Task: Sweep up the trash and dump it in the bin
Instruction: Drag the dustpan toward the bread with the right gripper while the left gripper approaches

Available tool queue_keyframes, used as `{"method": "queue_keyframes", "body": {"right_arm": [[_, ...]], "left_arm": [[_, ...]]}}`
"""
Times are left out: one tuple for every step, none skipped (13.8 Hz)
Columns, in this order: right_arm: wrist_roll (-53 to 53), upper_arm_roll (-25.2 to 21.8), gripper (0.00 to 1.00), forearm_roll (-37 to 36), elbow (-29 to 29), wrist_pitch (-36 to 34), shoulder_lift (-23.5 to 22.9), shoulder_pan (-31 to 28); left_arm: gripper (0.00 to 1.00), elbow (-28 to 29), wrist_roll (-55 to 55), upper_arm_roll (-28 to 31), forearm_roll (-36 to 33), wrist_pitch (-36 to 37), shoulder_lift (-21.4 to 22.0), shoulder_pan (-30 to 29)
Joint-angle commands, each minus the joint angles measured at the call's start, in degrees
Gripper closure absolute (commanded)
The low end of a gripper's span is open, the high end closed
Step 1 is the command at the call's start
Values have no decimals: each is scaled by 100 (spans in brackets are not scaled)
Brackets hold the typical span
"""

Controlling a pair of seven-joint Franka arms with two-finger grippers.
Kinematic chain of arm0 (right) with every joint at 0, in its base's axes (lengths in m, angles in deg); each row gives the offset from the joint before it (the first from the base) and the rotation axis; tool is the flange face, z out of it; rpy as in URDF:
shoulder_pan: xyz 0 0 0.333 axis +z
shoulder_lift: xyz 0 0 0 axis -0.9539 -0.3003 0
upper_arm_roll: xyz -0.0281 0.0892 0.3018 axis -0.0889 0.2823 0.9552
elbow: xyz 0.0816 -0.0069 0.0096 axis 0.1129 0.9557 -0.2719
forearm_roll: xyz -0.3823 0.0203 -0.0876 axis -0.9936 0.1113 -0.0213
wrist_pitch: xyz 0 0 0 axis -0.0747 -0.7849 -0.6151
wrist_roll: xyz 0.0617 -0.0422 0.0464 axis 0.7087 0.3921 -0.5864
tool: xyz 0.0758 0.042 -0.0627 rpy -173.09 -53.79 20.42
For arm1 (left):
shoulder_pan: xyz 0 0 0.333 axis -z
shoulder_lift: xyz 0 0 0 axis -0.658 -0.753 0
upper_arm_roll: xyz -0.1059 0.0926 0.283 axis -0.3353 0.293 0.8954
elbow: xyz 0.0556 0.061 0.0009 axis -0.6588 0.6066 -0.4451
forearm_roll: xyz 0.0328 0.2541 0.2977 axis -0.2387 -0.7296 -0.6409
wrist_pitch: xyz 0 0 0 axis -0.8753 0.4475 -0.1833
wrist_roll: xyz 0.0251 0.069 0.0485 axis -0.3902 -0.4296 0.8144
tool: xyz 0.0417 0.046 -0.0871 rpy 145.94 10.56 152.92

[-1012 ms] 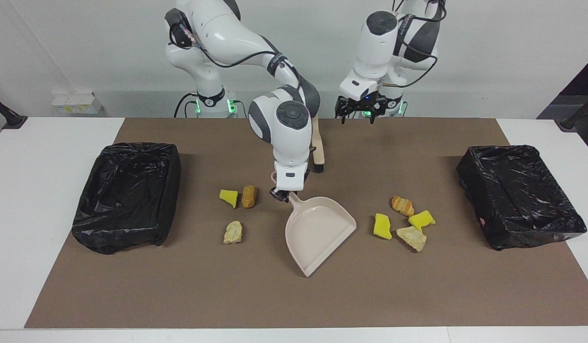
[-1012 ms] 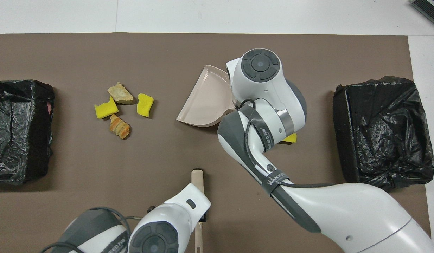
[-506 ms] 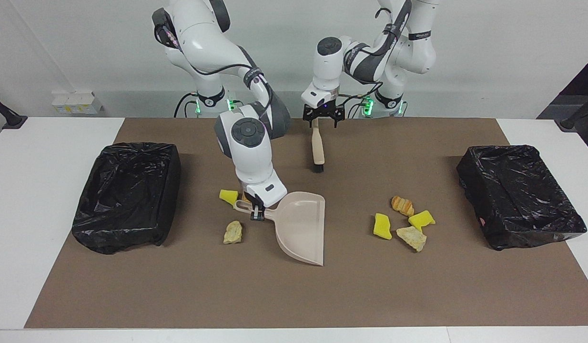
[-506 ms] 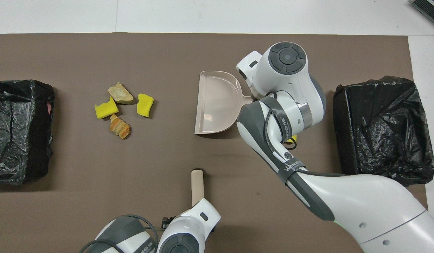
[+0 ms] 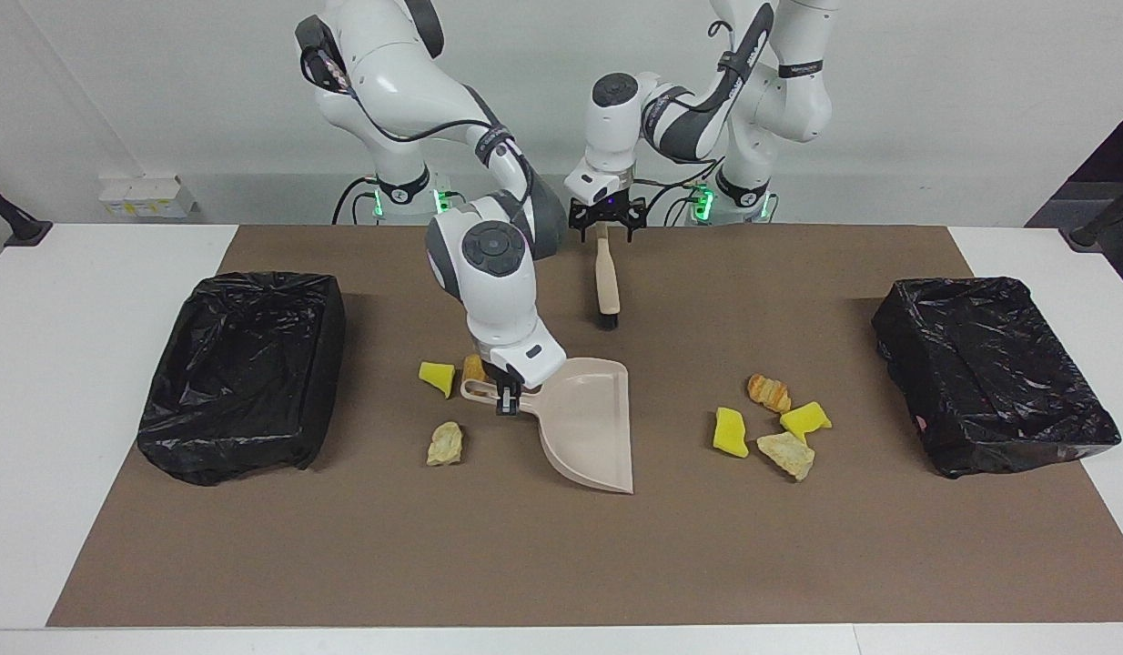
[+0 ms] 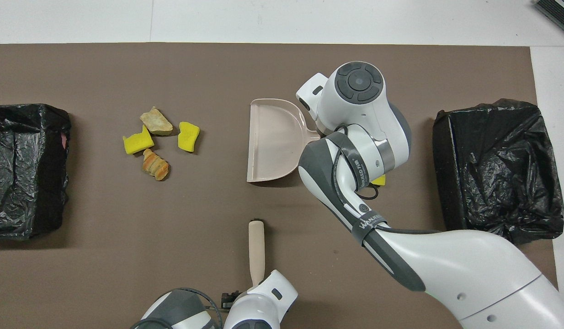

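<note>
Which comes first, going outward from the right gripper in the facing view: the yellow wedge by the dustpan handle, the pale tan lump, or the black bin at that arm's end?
From the right gripper, shut on the dustpan handle:
1. Yellow wedge, just beside the handle.
2. Pale tan lump, slightly farther from the robots; close to the wedge's rank.
3. Black bin, at the right arm's end.

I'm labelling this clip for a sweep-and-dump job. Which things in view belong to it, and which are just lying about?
Belong to the job:
- yellow foam and tan bread-like trash pieces, in two clusters
- beige plastic dustpan, gripped by the right gripper
- beige-handled brush, under the left gripper
- two black-bag-lined bins

Just lying about:
- brown table mat
- white boxes by the wall
</note>
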State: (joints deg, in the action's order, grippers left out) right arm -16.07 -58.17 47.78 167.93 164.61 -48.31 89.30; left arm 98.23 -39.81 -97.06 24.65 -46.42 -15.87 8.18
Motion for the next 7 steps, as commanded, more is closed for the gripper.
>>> {"method": "queue_keyframes", "body": {"right_arm": [[244, 64, 100, -27, 48, 145, -142, -16], [262, 64, 100, -27, 48, 137, -151, -7], [271, 56, 100, -18, 48, 137, -151, -7], [288, 56, 100, 0, 48, 137, -151, 19], [393, 56, 100, 9, 48, 137, -186, 36], [533, 64, 100, -9, 40, 145, -239, 45], [648, 64, 100, -26, 22, 146, -291, 106]], "left_arm": [[55, 192, 70, 110, -39, -152, 59, 156], [76, 183, 27, 110, -39, -117, 59, 156], [100, 157, 9, 119, -39, -47, 42, 147], [100, 87, 0, 119, -39, 23, 7, 112], [100, -9, 0, 127, -39, 154, 15, 86], [100, -80, -17, 136, -48, 312, 24, 77], [100, -141, -113, 154, -48, 392, 59, 51]]}}
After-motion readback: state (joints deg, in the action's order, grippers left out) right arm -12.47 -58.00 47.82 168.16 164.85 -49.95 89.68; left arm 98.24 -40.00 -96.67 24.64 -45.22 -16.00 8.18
